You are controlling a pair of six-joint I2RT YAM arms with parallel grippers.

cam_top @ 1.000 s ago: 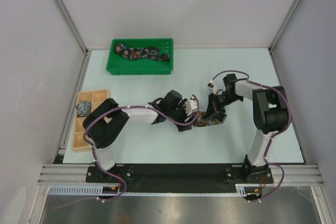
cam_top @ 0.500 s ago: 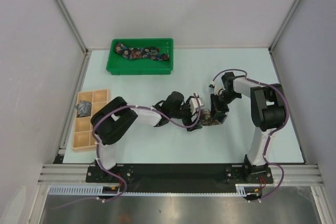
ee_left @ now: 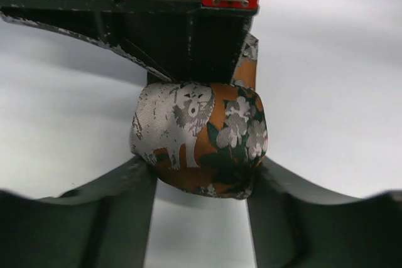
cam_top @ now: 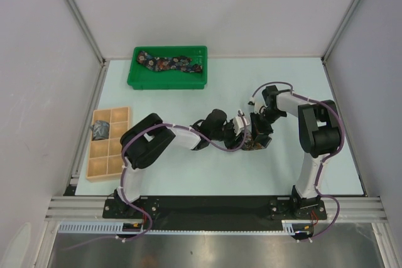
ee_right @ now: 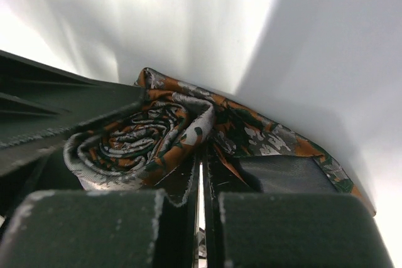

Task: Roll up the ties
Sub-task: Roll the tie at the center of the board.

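On pale table (cam_top: 301, 80), rust tie (ee_left: 201, 149) rolled tight, pinched in closed right gripper (ee_right: 201, 218), flanked by parted left gripper (ee_left: 201, 183), hold unclear; tray tie (cam_top: 173, 64) unrolled.

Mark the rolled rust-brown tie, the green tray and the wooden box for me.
rust-brown tie (ee_left: 201, 139), left wrist view, front face of the roll.
green tray (cam_top: 166, 85), top external view, its near wall.
wooden box (cam_top: 98, 166), top external view, a bare near compartment.
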